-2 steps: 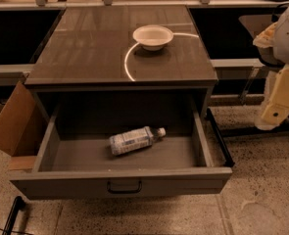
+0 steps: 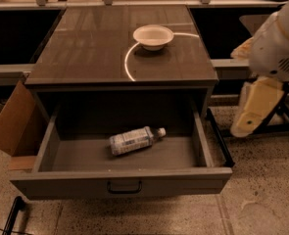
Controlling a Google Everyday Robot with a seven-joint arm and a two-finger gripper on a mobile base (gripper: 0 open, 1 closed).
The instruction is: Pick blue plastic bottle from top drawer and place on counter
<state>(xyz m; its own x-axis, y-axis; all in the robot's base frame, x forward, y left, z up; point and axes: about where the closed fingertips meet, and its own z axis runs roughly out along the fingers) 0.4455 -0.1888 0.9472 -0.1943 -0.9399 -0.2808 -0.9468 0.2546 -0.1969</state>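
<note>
The blue plastic bottle (image 2: 134,140) lies on its side inside the open top drawer (image 2: 120,182), near the middle, with its white cap pointing right. The drawer is pulled fully out, and its dark handle is centred on the front panel. The dark brown counter (image 2: 90,50) above it has a thin white curved line. My gripper (image 2: 254,109) hangs at the right of the cabinet, outside the drawer and about level with the counter's front edge. It is well apart from the bottle and holds nothing that I can see.
A white bowl (image 2: 153,35) stands on the counter at the back right, on the curved line. A cardboard box (image 2: 12,126) leans against the cabinet's left side. A dark frame (image 2: 217,136) stands on the speckled floor right of the drawer. A black cable (image 2: 9,217) lies at the lower left.
My gripper and arm have moved left and slightly down, closer to the cabinet's right side. The bottle, drawer and bowl have not moved.
</note>
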